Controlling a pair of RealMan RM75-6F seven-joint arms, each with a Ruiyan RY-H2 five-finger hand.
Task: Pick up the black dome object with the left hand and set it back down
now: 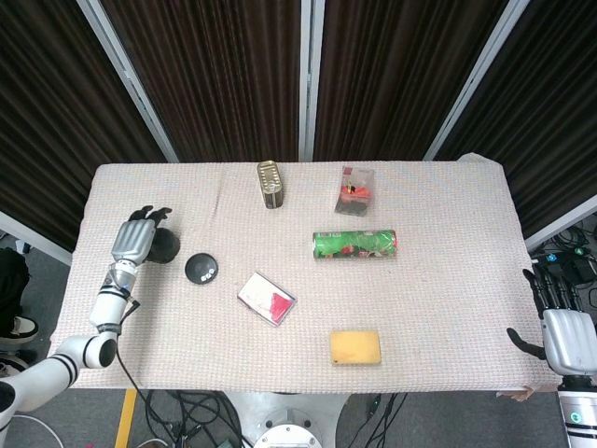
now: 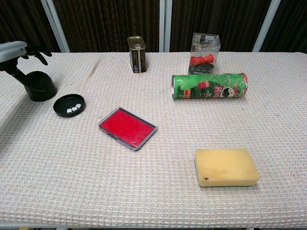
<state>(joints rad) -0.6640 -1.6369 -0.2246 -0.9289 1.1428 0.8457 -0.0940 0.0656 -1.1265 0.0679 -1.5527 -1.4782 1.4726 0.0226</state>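
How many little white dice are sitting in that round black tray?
3. The small white dice lie clustered together in the shallow round black tray near the table's left edge, just right of the black dome object. None seem hidden, though they are tiny.

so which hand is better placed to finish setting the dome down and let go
Left. The left hand is right over the black dome, which sits on the cloth beside its base dish. The right hand hangs off the table's right edge.
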